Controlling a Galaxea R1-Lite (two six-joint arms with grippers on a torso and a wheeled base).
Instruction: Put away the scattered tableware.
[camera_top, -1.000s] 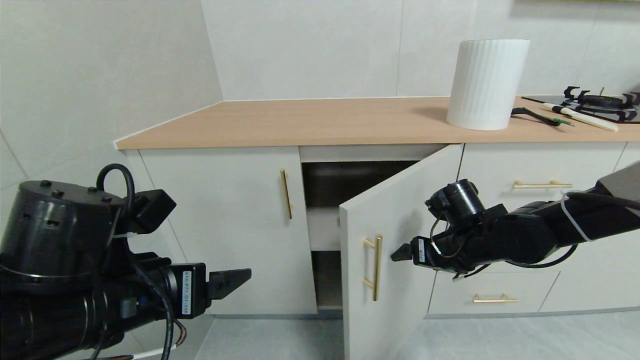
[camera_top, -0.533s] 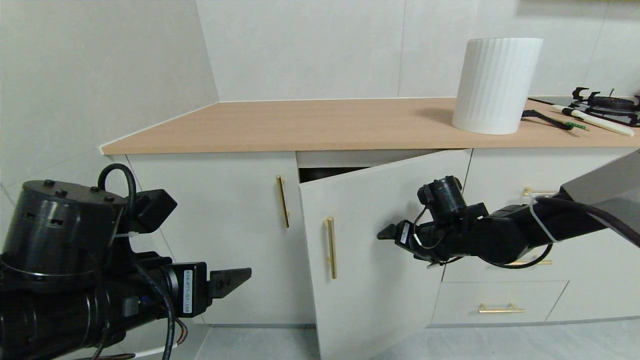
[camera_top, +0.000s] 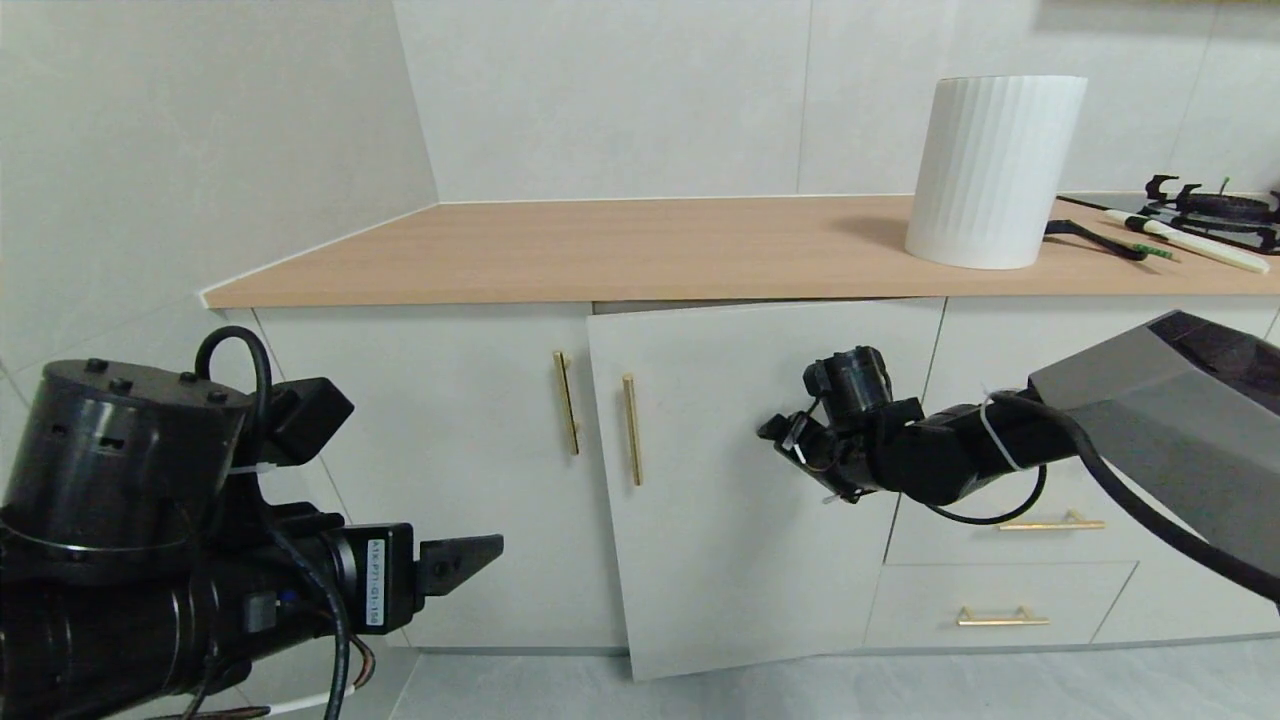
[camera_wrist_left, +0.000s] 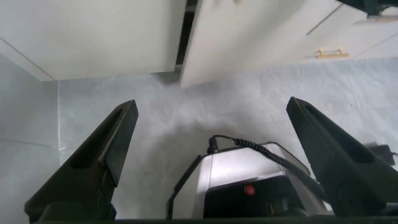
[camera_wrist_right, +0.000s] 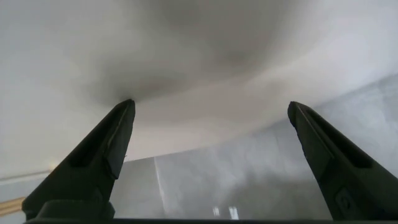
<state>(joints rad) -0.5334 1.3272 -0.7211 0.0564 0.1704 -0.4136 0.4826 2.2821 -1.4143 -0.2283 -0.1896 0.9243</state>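
Tableware (camera_top: 1188, 240) lies beside white canister (camera_top: 995, 170); right hand (camera_top: 773, 432), released, at cupboard door (camera_top: 730, 540); left hand (camera_top: 472, 560) released

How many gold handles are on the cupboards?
4 handles: one on the left door, one on the nearly shut door, two on the drawers at right. The arm may hide another.

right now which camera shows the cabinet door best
Head view: the whole cabinet door, slightly ajar, with its gold handle and the right hand at its face. Left wrist view catches its bottom corner; right wrist view, a close pale surface.
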